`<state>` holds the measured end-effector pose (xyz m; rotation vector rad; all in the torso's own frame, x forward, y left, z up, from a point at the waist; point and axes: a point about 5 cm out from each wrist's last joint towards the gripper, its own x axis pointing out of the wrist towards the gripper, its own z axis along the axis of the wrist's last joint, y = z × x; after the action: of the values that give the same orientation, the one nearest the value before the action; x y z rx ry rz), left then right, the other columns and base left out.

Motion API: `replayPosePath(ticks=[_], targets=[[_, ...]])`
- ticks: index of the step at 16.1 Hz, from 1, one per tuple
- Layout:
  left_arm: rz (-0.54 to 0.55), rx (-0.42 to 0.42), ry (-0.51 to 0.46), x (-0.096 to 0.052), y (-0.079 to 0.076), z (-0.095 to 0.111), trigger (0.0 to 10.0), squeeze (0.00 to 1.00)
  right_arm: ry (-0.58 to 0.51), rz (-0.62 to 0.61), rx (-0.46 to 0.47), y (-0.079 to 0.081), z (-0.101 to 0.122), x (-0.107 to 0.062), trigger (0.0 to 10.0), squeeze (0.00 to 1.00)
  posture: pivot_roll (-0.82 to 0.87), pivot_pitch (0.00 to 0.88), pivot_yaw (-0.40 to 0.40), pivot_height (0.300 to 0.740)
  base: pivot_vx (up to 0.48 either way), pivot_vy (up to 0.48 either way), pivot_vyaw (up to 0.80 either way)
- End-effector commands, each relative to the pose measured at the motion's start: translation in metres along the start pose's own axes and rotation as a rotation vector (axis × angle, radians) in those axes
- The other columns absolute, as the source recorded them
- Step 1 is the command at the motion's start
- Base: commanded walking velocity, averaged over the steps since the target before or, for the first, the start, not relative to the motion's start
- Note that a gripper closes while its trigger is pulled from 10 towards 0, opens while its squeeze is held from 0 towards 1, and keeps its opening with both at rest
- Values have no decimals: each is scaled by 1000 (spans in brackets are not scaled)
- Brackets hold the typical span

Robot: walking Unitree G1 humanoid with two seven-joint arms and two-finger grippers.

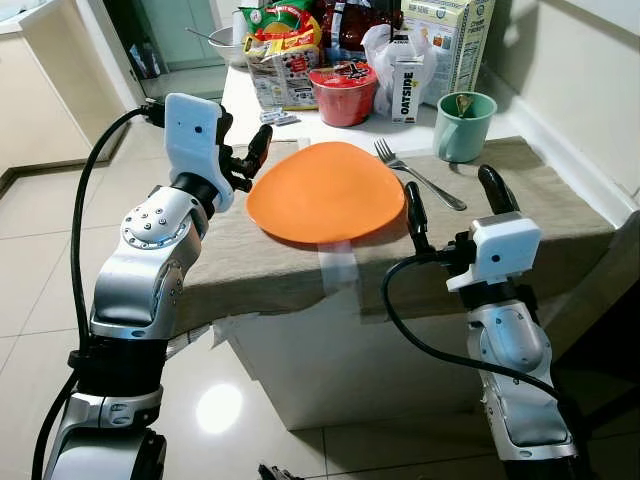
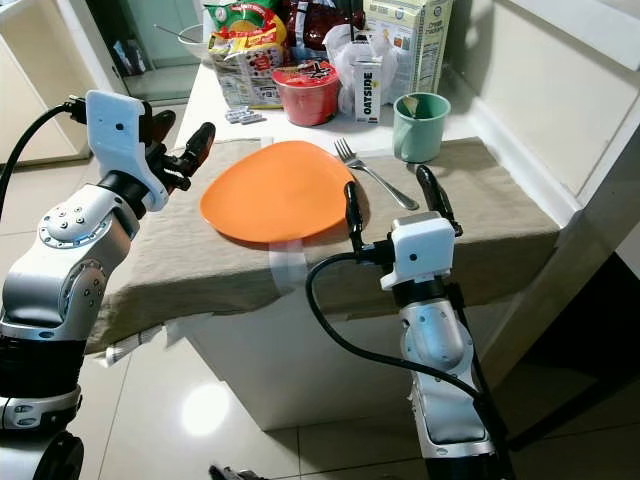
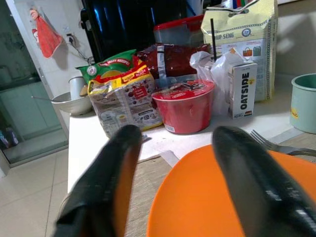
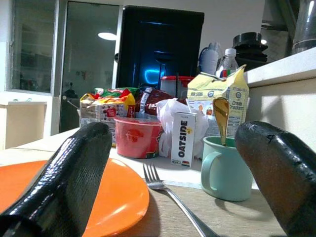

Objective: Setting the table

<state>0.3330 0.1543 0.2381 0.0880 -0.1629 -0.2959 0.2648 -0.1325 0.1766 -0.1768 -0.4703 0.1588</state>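
Standing at the near edge of the tabletop (image 1: 560,225), which is draped in a grey-brown cloth (image 1: 250,265) taped at the front. I have both arms raised over it.

Left end effector (image 1: 245,160): fingers spread wide, holding nothing, hovering just beside the far-left rim of the orange plate (image 1: 325,190). In its wrist view the plate sits below and between the two fingers, no contact visible.

Right end effector (image 1: 455,200): fingers also wide apart and empty, poised at the near-right side of the plate. Its left finger overlaps the plate's rim in the head view; I cannot tell whether it touches. The fork (image 1: 420,175) lies between the fingers further out, tines pointing away from me, just beside the plate's right edge.

Place setting as it stands: plate flat on the cloth near the front centre, fork on its right, green mug (image 1: 464,126) with a spoon standing in it beyond the fork. My reading is that the setting is largely laid, with the arms flanking the plate either to nudge it or to go for the cutlery.

Clutter at the back on bare white surface: red instant noodle bowl (image 1: 344,92), Oatside carton (image 1: 405,90), cream cracker box (image 1: 450,35), snack packets (image 1: 282,55), metal bowl (image 1: 228,45). Judgement: these are stores pushed back to keep the cloth free.
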Motion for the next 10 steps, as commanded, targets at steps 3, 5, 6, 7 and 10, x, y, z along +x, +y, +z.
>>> replayPosePath(ticks=[3,5,6,7,10], targets=[[6,22,-20,-3,2,4,0,0,4,7,1,3,0,-2,10000,0,-118,0,111,740,0,0,0],[-15,27,-30,-1,0,6,0,0,4,3,2,4,0,-2,10000,0,-123,0,118,740,0,0,0],[-26,29,-34,0,-1,7,0,0,4,1,2,4,0,-2,10000,0,-123,0,119,740,0,0,0],[-30,28,-32,0,-1,6,0,0,4,-1,2,4,0,-2,10000,0,-125,0,119,740,0,0,0],[-27,0,-3,0,-2,1,0,0,3,-4,0,3,1,-2,10000,0,-124,0,116,740,0,0,0]])
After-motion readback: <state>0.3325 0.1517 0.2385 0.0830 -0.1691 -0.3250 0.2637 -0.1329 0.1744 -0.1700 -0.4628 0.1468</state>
